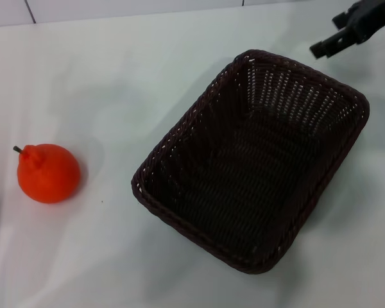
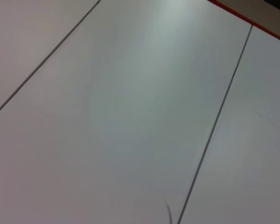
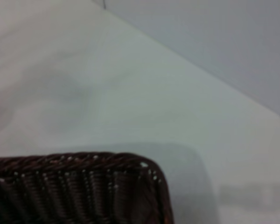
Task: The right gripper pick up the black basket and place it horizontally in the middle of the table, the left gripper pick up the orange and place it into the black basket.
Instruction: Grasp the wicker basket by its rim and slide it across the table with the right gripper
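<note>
Black basket (image 1: 253, 160) angled on the white table (image 1: 115, 77), orange (image 1: 48, 173) well left, right gripper (image 1: 346, 32) above the far corner (finger spread unclear)

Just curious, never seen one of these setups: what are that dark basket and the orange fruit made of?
The black basket looks like woven wicker or plastic rattan: braided rim, openwork sides, slight sheen. The orange has a smooth, evenly bright skin with a knobby neck and dark stem; real or plastic, I cannot tell.

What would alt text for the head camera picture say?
An empty black basket sits at an angle on a white table, with an orange lying apart to its left. The right gripper hangs above the basket's far right corner.
</note>
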`<state>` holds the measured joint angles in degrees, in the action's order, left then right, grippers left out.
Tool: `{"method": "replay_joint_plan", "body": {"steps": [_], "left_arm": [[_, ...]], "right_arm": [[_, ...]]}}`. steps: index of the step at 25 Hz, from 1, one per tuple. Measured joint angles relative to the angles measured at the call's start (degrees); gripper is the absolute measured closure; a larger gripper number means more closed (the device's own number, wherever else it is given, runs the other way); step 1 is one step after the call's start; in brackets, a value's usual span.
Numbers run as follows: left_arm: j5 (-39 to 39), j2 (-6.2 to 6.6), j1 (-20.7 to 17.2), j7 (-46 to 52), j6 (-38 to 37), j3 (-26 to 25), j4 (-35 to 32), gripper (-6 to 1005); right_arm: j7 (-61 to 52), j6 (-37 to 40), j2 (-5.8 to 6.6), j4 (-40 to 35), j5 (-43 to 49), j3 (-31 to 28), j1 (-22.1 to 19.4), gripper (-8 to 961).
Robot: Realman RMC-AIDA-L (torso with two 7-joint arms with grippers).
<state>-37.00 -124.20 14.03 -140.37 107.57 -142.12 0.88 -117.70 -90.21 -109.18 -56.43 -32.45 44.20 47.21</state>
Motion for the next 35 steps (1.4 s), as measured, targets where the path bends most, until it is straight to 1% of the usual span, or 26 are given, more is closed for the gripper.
{"method": "replay_joint_plan", "body": {"steps": [3, 10, 14, 16, 18, 21, 26, 30, 32, 35], "left_arm": [[0.0, 0.01, 0.1, 0.0, -0.1, 0.0, 0.0, 100], [0.0, 0.01, 0.5, 0.0, -0.7, 0.0, 0.0, 100], [0.0, -0.05, 0.9, 0.0, -1.7, 0.0, 0.0, 100], [0.0, -0.06, 1.1, 0.0, -2.0, 0.0, 0.0, 100], [0.0, -0.08, 1.3, 0.0, -2.1, 0.0, 0.0, 100], [0.0, -0.08, 1.5, 0.0, -2.2, 0.0, 0.0, 100], [0.0, -0.08, 1.6, 0.0, -2.2, 0.0, 0.0, 100], [0.0, -0.02, 1.6, 0.0, -2.2, 0.0, 0.0, 100], [0.0, 0.02, 1.5, 0.0, -2.2, 0.0, 0.0, 100], [0.0, 0.10, 1.4, -0.2, -2.4, 0.0, 0.0, 100]], "right_arm": [[0.3, 1.0, -0.55, 1.7, 0.6, 0.9, 0.4, 100], [1.1, 5.0, -0.80, 8.9, 0.8, 3.8, 1.0, 129], [2.2, 8.2, -1.59, 13.1, 0.8, 5.8, 1.2, 146], [3.1, 8.7, -2.06, 13.8, 0.8, 5.8, 1.2, 155], [3.4, 8.7, -2.22, 13.9, 0.8, 5.8, 1.1, 163], [3.2, 8.5, -2.20, 13.9, 0.8, 5.6, 0.9, 409], [1.4, 7.8, -1.72, 13.9, 0.5, 5.2, 0.6, 618], [-2.0, 5.3, -1.32, 13.8, 0.4, 1.9, 0.5, 711], [-4.0, 3.8, -0.94, 13.7, 0.4, -1.8, 0.5, 758], [-6.9, 1.6, -0.18, 14.0, -0.5, -9.5, 0.0, 766]]}}
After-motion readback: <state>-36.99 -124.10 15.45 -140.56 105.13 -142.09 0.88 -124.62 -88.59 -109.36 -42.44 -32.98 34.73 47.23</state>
